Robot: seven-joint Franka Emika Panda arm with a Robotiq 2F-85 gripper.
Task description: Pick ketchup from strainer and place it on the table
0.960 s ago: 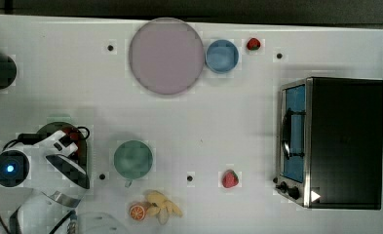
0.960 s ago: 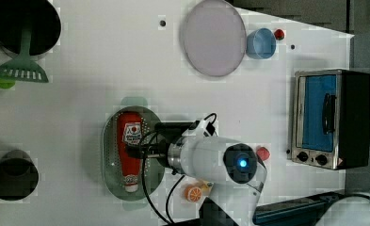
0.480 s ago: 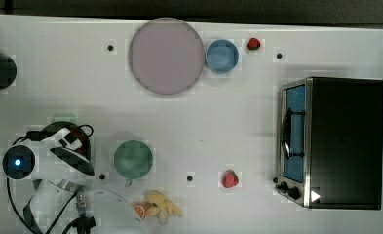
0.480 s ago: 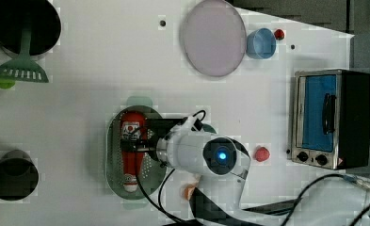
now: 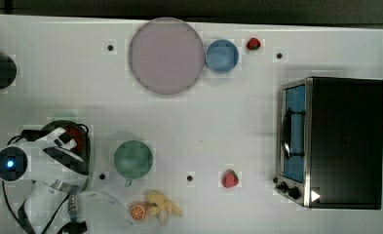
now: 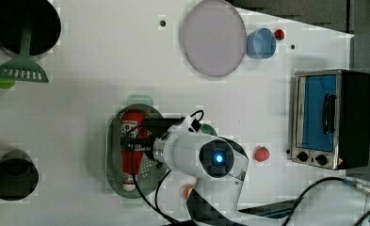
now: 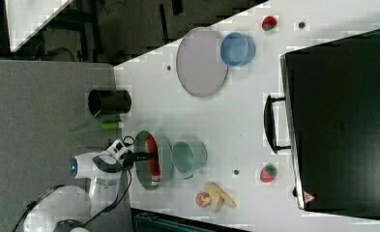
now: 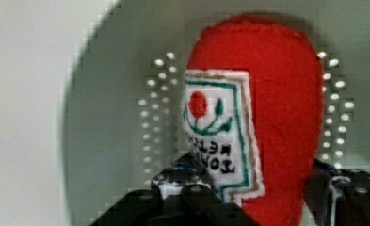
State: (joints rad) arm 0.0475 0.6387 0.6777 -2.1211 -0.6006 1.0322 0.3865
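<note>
A: Jaws?
B: Spread wide, one finger [image 8: 178, 188] on each side of the ketchup [image 8: 262, 127], low inside the strainer [image 6: 114, 160].
A: Ketchup position?
B: Lying flat on the perforated bottom between the jaws. Green cup [image 5: 133, 159] just beside the strainer on the worktop [image 5: 228, 126].

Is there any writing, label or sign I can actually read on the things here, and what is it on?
The ketchup label: dark lettering below a red tomato drawing, seen upside down and too blurred to read with confidence.
The toaster oven: a small white triangle mark by its knobs, with no readable text.
No other writing is visible.
</note>
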